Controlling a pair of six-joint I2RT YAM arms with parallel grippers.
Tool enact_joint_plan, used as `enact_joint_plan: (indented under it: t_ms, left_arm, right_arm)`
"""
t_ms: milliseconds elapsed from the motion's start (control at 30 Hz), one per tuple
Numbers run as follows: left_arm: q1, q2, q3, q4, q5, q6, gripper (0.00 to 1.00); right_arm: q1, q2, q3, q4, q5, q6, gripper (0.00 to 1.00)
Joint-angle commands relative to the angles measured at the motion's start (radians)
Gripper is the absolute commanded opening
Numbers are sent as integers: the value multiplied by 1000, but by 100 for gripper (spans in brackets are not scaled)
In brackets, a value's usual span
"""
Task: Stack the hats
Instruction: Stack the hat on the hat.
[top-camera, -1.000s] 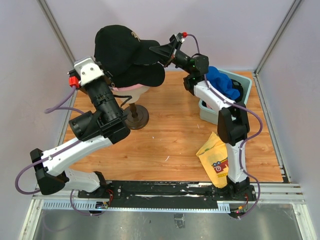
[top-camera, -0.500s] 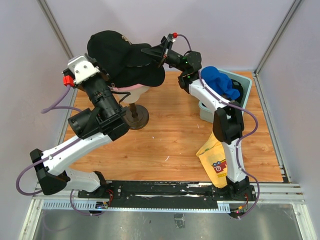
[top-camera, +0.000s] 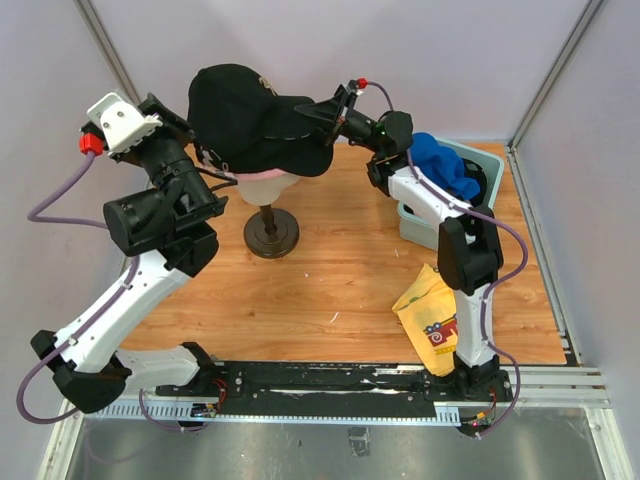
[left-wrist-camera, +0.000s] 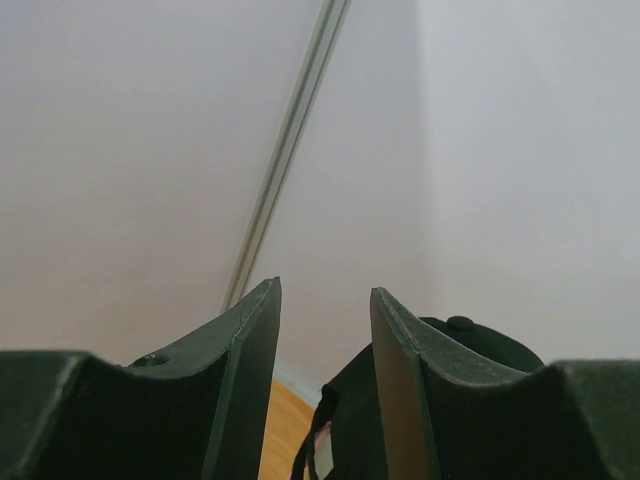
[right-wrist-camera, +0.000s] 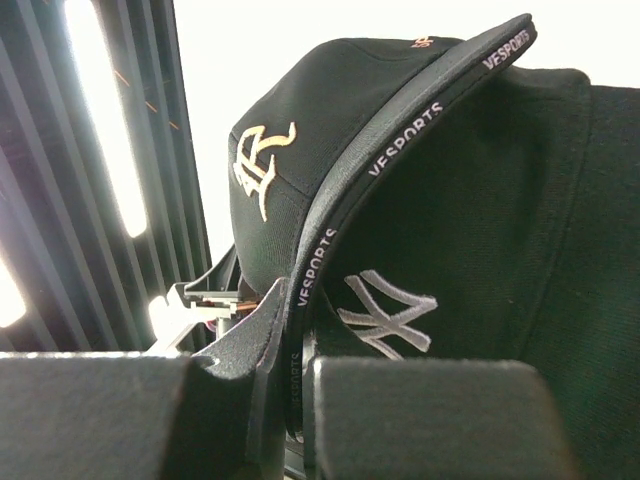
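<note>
On the mannequin head the hats sit in a stack. The top black cap (top-camera: 245, 100) carries a cream logo (right-wrist-camera: 262, 165) and lies over a second black cap (right-wrist-camera: 470, 230) with a white logo. A pink hat (top-camera: 268, 179) peeks out beneath them. My right gripper (top-camera: 325, 112) (right-wrist-camera: 295, 370) is shut on the top cap's brim (right-wrist-camera: 400, 140). At the stack's left side, my left gripper (top-camera: 212, 165) (left-wrist-camera: 325, 292) is open with nothing between its fingers. A bright blue hat (top-camera: 445, 165) lies in the bin.
The mannequin's dark round stand (top-camera: 272, 235) rests on the wooden table (top-camera: 340, 270). A grey bin (top-camera: 490, 178) stands at the back right. A yellow cloth with red print (top-camera: 430, 308) lies beside the right arm. Walls close in on both sides and behind.
My left arm has swung left and back, away from the hats, with its jaws a little wider. The right gripper keeps its hold on the brim and the top cap has settled lower.
</note>
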Motion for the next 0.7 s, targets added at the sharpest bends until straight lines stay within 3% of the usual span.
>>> enact_joint_plan:
  t_ms: [0, 433, 667]
  left_arm:
    - [37, 5, 52, -240, -8, -233, 46]
    - [147, 96, 318, -844, 65, -733, 51]
    - [236, 157, 491, -1189, 227, -1020, 55]
  right_arm:
    - [-32, -51, -53, 97, -32, 19, 1]
    - [-72, -76, -185, 245, -5, 48, 1]
    - [-72, -85, -245, 305, -1, 46, 1]
